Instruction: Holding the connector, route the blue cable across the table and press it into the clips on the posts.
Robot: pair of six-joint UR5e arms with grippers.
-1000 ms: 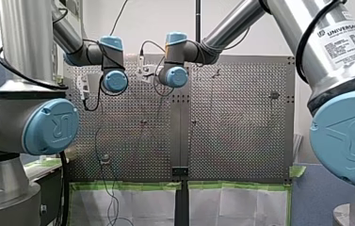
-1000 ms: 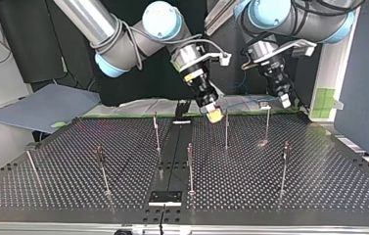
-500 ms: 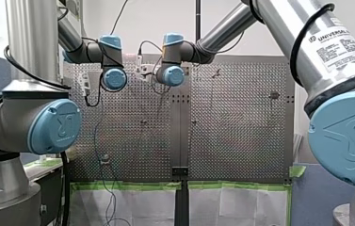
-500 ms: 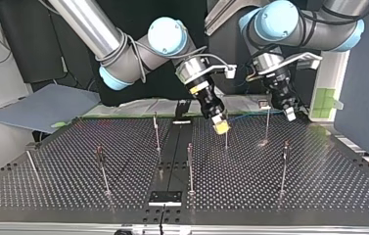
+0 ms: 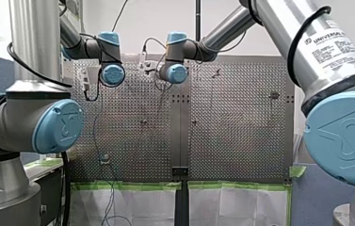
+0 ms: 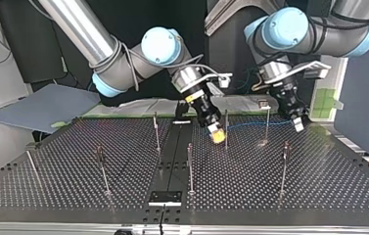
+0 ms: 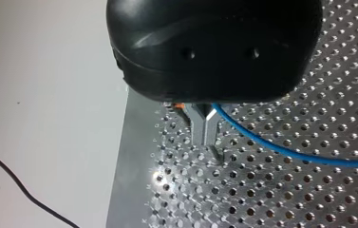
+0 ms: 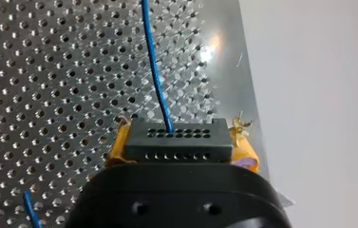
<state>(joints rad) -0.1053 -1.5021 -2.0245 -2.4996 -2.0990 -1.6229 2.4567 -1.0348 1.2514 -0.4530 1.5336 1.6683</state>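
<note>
1. Front view: my left arm [image 5: 111, 74] and my right arm [image 5: 174, 73] both reach to the far part of the perforated counter [image 5: 241, 141], close together. From here the claws are too small to read, and the cable is too thin to follow.

2. Top view: my right claw [image 6: 216, 133], with yellow pads, hangs low just beside one of the posts [image 6: 226, 128]. My left claw [image 6: 297, 123] hangs beyond a second post [image 6: 267, 120]. The blue cable [image 6: 250, 125] stretches between the two claws and passes both posts. I judge that it is held taut so the span can be lowered into the clips, which are too small to make out.

3. Left wrist view: the metal fingers [image 7: 200, 130] of my left claw are drawn nearly together above the counter [image 7: 286, 190]. The blue cable [image 7: 281, 149] comes out right at them and runs off sideways. It looks pinched there, probably to anchor that end while the other arm steers.

4. Right wrist view: my right claw [image 8: 181, 145] is clamped on the black connector [image 8: 186, 148], with a yellow pad [image 8: 117, 147] on each side. The blue cable [image 8: 155, 71] leaves the face of the connector and runs straight ahead over the counter [image 8: 48, 71]. Gripping the rigid connector gives control over the cable's direction.
</note>
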